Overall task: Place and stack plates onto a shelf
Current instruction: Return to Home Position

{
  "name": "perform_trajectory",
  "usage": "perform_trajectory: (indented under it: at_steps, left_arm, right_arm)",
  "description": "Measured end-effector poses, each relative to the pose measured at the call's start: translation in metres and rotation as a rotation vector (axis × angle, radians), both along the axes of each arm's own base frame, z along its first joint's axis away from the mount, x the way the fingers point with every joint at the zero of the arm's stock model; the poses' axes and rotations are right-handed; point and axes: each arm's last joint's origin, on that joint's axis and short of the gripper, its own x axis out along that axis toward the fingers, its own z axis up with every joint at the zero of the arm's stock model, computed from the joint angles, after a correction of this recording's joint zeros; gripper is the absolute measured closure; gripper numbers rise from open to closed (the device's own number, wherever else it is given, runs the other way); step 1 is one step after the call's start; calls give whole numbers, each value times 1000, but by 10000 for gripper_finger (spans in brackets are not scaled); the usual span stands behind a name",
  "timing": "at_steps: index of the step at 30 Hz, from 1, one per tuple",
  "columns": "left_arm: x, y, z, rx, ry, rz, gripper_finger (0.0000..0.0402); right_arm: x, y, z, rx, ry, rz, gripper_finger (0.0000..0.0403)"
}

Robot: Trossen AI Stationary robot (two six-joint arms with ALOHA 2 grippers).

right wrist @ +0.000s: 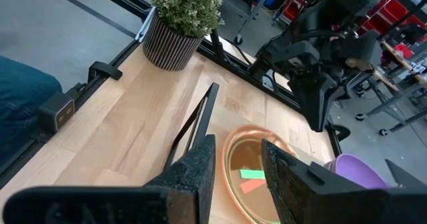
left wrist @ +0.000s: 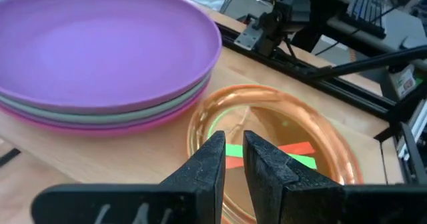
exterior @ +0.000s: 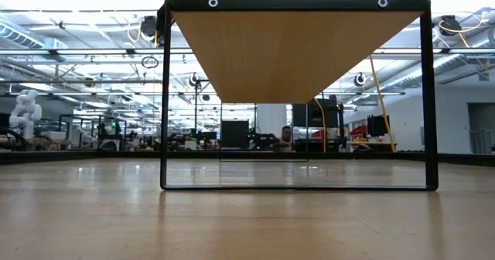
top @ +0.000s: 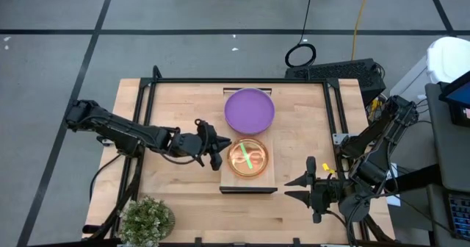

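The shelf [top: 250, 182] is a long light-wood board with dark end bars; the low view shows it [exterior: 294, 51] raised on a dark frame. On its far half sits a stack of large plates [top: 250, 109], purple over teal over magenta [left wrist: 100, 57]. On its near half lies the orange translucent plate [top: 248, 159] [left wrist: 280, 144], with green and red strips showing in it. My left gripper [top: 222, 156] [left wrist: 233, 159] is at the orange plate's left rim, with a narrow gap between its fingers. My right gripper [top: 292, 189] [right wrist: 238, 164] is open, high over the table right of the shelf. My left gripper's fingertips [left wrist: 215, 151] stand level over the left rim [left wrist: 200, 127] of the orange plate, coming from the table's left. I cannot tell whether they touch it. The plate lies flat on the shelf.
A potted plant [top: 147, 219] [right wrist: 183, 21] stands at the table's near left corner. Dark frame rails [top: 147, 107] run along the table's left, far and right sides. A keyboard [top: 334, 70] lies beyond the far edge. Bare tabletop [top: 183, 195] lies left of the shelf.
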Motion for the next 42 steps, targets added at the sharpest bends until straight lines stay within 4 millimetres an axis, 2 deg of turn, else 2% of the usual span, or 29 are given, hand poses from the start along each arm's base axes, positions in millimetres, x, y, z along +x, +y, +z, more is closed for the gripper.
perform_trajectory:
  at_steps: [16,26,31,34,37,42]
  left_arm:
    - [-24,-12,28,95,-60,-107,343]
    - [-38,-32,37,299,-61,-261,344]
    - [-42,-43,36,424,-41,-348,359]
    - [-42,-42,36,453,-27,-356,387]
    - [-41,-39,33,461,2,-352,396]
    - [-38,-33,20,428,-35,-409,399]
  right_arm:
    - [-1,-2,-3,40,23,-29,296]
    - [-5,-6,-15,62,-15,-17,303]
    - [-15,-19,-21,107,-85,1,333]
    - [-26,-33,-29,143,-108,0,361]
    - [-37,-47,-42,171,-115,-6,391]
    - [-54,-68,-61,214,-153,-3,396]
